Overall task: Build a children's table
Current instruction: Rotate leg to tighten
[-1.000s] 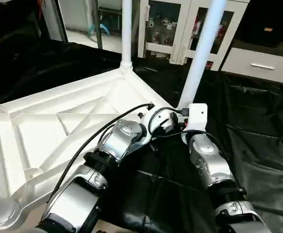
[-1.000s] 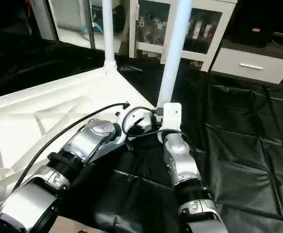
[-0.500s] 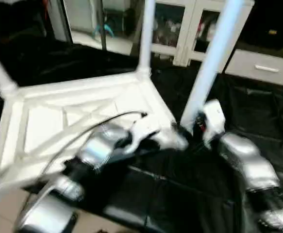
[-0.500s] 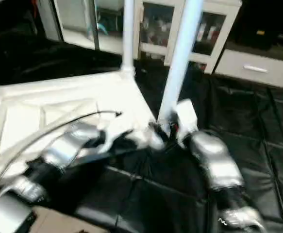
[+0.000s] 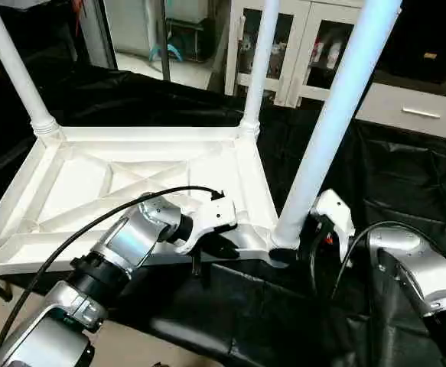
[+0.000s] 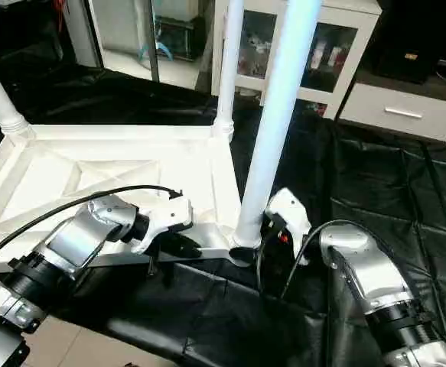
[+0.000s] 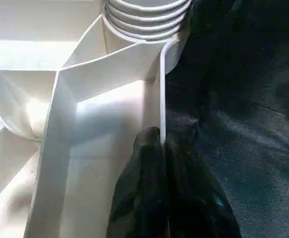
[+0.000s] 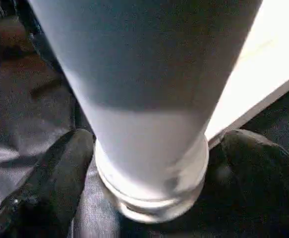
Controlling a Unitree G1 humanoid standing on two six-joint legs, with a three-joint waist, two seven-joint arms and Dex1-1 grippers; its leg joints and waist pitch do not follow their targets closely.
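Left end effector: closed — its two black fingers pinched the thin near rim of the tabletop, close to the corner socket that held the nearest leg.
Right end effector: wide open — one finger stood on each side of the base of the nearest leg, with gaps between; no grip on it could be seen.
Tabletop: white, upside down on the black-covered table, its ribbed X-braced underside facing up; the near edge lay toward the table's near edge and the near left corner reached past it.
Legs: three white tubes stood upright in corner sockets, long axes pointing up out of the picture — the nearest leg at the near right corner leaned slightly to the right, a second leg at the far right corner, a third leg at the far left corner.
Around: a white glass-door cabinet and a white drawer unit stood beyond the table's far edge; a black cable ran along the left forearm.
In the way: the nearest leg stood between the right end effector and the tabletop.
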